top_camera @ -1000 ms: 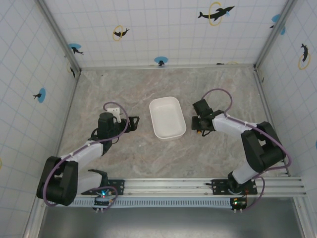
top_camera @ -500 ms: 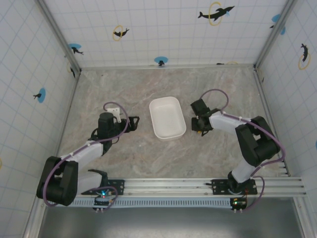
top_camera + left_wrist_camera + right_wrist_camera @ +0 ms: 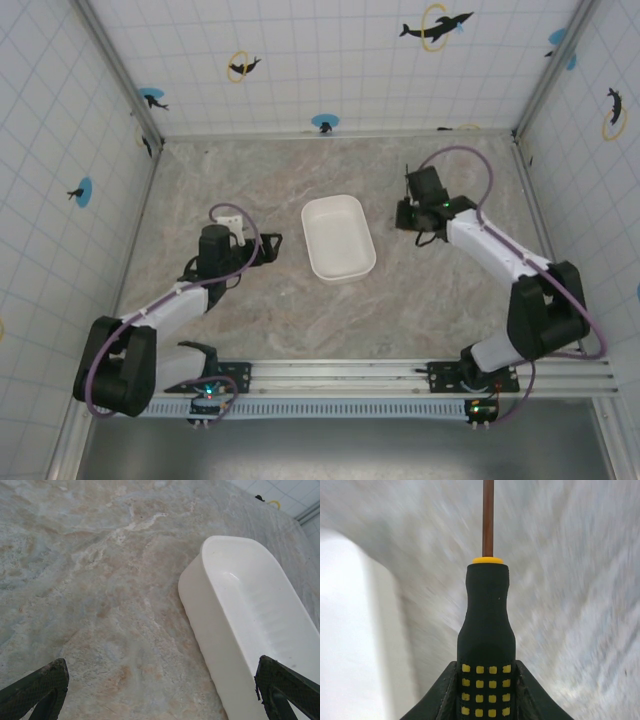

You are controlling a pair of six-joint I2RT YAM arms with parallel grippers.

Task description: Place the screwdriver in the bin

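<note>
I found the right claw [image 3: 486, 682] clamped on the screwdriver [image 3: 485, 615] handle, with the shaft projecting straight ahead of it. The left claw [image 3: 160, 695] gaped wide beside the bin [image 3: 260, 625].

Grid-tiled walls [image 3: 330, 70] with dolphin stickers [image 3: 436, 25] enclose a marbled tabletop [image 3: 290, 320].

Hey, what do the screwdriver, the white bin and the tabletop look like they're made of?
Screwdriver: matte black handle with yellow squares and collar, probably rubbery plastic; thin shaft looks like coppery-toned metal. Bin: smooth, faintly glossy white plastic, judging by its moulded rounded rim. Tabletop: veined beige-grey marble look; real stone or printed laminate, I can't tell.
</note>
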